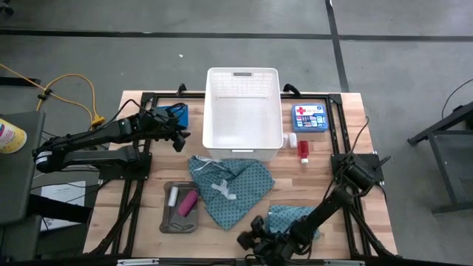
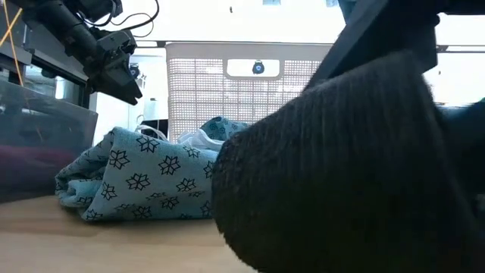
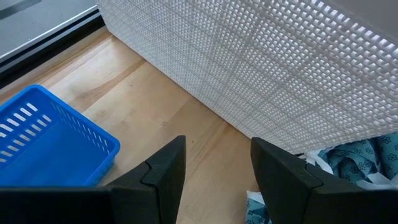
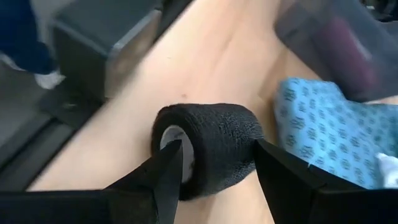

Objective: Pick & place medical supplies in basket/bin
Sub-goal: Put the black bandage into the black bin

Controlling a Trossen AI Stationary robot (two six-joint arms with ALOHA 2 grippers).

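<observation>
High view looks straight down on the whole tabletop (image 1: 133, 222); low view sits at tabletop level, mostly blocked by a close black roll (image 2: 341, 167). Wrist views look forward, close. High, low and left wrist share the white basket (image 1: 242, 151).
</observation>
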